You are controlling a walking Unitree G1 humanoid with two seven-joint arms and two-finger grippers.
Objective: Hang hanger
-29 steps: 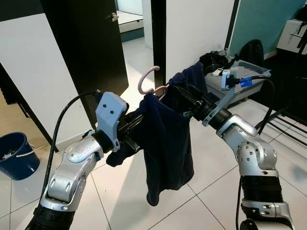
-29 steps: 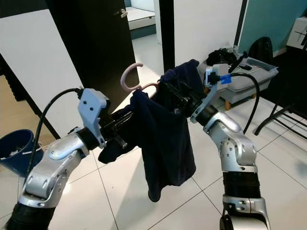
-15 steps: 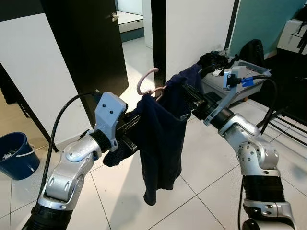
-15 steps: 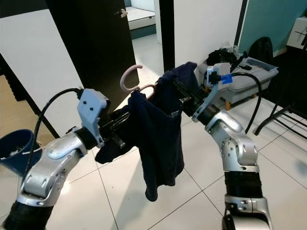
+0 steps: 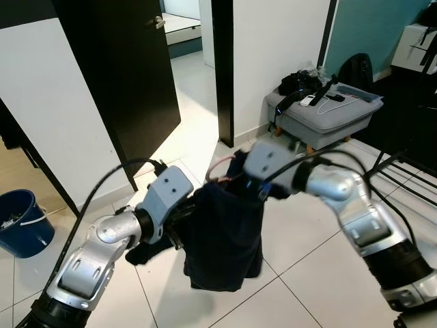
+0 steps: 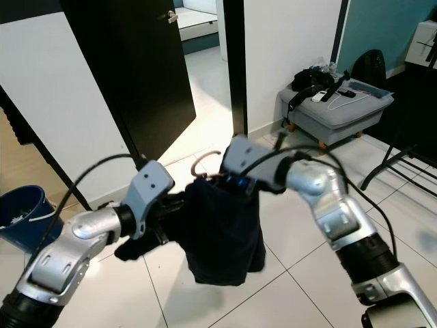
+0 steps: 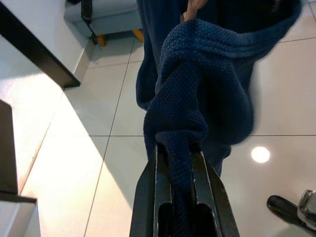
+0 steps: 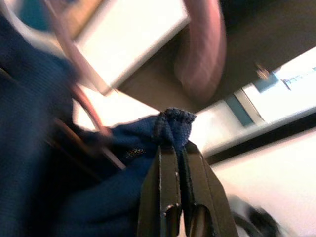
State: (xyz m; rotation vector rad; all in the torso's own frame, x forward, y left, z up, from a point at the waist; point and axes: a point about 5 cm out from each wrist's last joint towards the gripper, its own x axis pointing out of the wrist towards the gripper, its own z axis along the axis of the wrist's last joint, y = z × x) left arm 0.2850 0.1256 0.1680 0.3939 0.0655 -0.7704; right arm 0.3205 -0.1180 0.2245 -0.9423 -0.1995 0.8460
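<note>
A dark navy knit garment (image 5: 222, 232) hangs between my two arms, low over the tiled floor. The pink hanger (image 5: 218, 166) sticks out of its top, with the curved hook and part of its shoulder bars showing. My left gripper (image 7: 175, 148) is shut on a bunched fold of the navy fabric, at the garment's left side (image 5: 183, 222). My right gripper (image 8: 174, 148) is shut on a small fold at the garment's top edge, close beside the pink hook (image 8: 202, 49). In the eye views the right gripper (image 5: 240, 186) sits at the garment's upper right, blurred.
A grey padded bench (image 5: 321, 113) with a black bag and small items stands ahead on the right. A black open door (image 5: 116, 75) is ahead on the left, a blue bucket (image 5: 20, 222) at far left. Black rack legs (image 5: 410, 171) cross the floor at right.
Both arms have come down and the garment with its hanger has dropped a little. The right wrist has swung in toward the hook.
</note>
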